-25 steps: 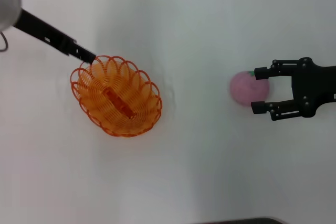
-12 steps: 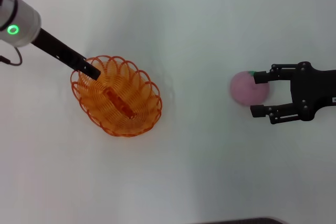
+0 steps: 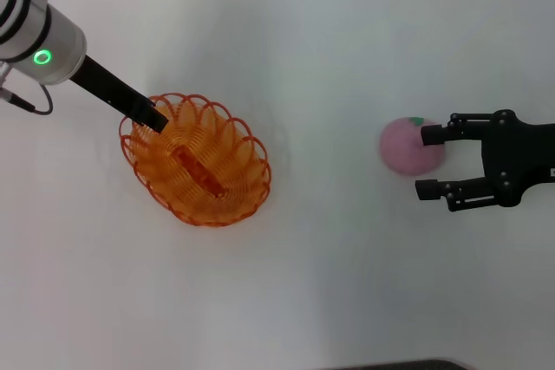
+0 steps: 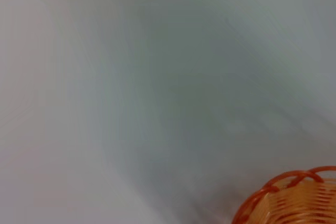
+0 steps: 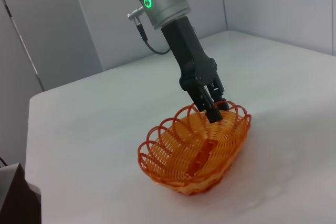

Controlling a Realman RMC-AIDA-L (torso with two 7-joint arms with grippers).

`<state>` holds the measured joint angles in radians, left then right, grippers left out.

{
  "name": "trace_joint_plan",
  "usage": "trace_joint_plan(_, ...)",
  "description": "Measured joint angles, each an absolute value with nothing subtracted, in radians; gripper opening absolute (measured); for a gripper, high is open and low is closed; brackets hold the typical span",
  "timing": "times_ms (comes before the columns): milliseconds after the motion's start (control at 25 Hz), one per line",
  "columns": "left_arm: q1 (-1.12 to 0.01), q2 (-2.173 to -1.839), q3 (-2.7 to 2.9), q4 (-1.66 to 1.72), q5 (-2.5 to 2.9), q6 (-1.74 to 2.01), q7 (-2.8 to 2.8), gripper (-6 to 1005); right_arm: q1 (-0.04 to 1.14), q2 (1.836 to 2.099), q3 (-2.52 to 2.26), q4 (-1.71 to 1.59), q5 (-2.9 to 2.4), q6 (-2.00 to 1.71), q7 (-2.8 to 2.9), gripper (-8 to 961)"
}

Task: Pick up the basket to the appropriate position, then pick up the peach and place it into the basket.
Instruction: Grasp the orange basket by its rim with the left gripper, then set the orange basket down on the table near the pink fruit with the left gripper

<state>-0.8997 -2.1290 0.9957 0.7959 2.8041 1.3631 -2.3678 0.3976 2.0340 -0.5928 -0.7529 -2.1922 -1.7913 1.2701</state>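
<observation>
Head view: the basket [image 3: 196, 162] sits on the white table [image 3: 329, 283], left of centre, long axis slanting. The left claw [image 3: 154, 118] comes in from the upper left on a dark arm; its tip is at the basket's upper-left rim, reaching just inside the loops. From here I cannot tell how far it is parted. The peach [image 3: 409, 146] lies on the table well to the right, far apart from the basket. The right claw [image 3: 428, 162] is spread wide, one fingertip touching or overlapping the peach's right side, the other just below it and clear. It holds nothing.

Left wrist view: mostly blurred table; a piece of the basket's looped rim [image 4: 286, 198] shows in one corner. No fingers visible.

Right wrist view: the basket [image 5: 195, 150] seen from across the table, with the left claw [image 5: 214, 107] descending onto its far rim. The fingers look pinched close together on a rim loop. The peach is out of view.
</observation>
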Motion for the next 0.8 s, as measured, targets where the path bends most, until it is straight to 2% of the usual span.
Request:
trace_joint_plan(80, -0.901, -2.131, 0.998, 0.796, 2.805, 1.363, -2.368, 481, 0.397, 2.034, -0.593, -0.752, -2.192, -1.789, 1.27, 857)
trace_joint_plan(280, -0.903, -2.133, 0.997, 0.8, 2.802, 1.368, -2.368, 245, 0.397, 2.034, -0.593, -0.75, -2.192, -1.785, 1.27, 857)
trace_joint_plan(480, -0.899, -2.134, 0.982, 0.814, 2.796, 1.382, -2.367, 100, 0.397, 2.035, -0.593, -0.75, -2.192, -1.784, 1.27, 857)
trace_joint_plan(800, -0.874, -2.144, 0.916, 0.993, 2.793, 1.522, -2.411, 88, 0.396, 2.036, -0.583, -0.75, -2.19, -1.786, 1.27, 856)
